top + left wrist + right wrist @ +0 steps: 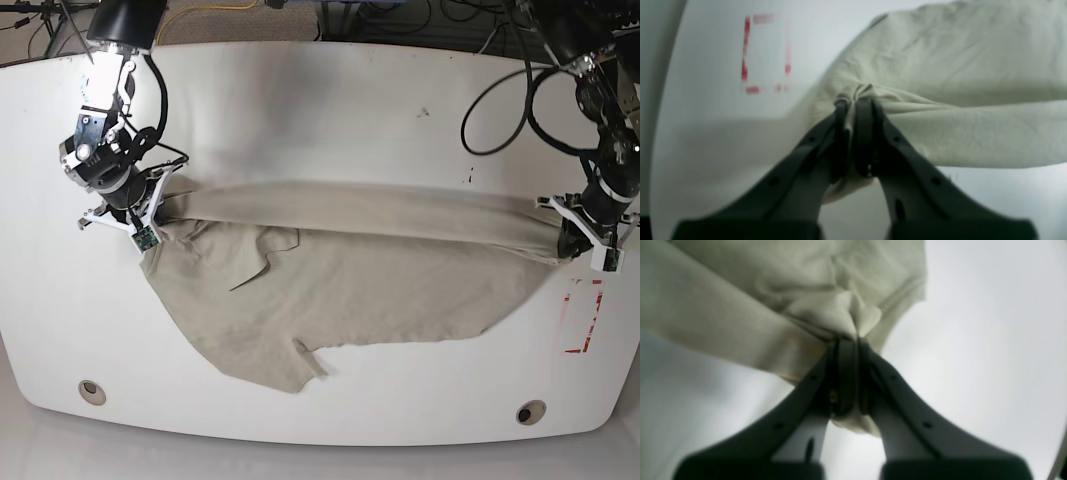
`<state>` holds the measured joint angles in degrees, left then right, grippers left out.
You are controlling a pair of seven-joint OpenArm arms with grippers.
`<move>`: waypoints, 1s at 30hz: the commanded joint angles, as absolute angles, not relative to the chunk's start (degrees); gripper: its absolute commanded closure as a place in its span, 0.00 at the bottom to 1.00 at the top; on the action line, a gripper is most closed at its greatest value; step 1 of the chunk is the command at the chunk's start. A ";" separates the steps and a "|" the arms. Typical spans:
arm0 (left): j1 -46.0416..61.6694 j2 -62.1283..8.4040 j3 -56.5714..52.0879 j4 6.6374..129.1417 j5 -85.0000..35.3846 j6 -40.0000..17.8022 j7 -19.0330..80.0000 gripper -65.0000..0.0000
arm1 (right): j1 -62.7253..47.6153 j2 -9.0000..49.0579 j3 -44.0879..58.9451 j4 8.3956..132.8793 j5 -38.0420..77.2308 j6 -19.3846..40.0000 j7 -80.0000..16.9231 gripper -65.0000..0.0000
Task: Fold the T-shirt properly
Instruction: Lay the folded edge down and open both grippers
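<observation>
Left pincer (572, 243) clamps T-shirt (340, 280) edge at 3 o'clock, right pincer (152, 212) clamps at 9; edge stretched taut above table (330, 110), likely for fold.

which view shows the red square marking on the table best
The left wrist view: the red marking sits large on the white table, beside the T-shirt held by the left gripper. The base view shows it small near the right edge. The right wrist view does not show it.
</observation>
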<state>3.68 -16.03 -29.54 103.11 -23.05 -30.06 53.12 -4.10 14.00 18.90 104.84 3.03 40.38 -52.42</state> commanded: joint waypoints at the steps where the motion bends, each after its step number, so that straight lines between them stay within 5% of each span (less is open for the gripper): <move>1: 5.05 -17.19 -29.76 104.13 -23.43 -30.81 51.30 1.00 | -4.97 14.99 20.26 105.80 2.86 40.00 -50.77 1.00; 30: 9.63 -18.15 -29.85 94.02 -11.21 -40.00 51.21 1.00 | -13.14 12.70 20.35 105.63 1.63 40.00 -50.77 1.00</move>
<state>10.33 -17.02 -29.47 93.54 -11.35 -40.14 52.21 -13.47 12.05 20.10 104.81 2.48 40.36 -51.35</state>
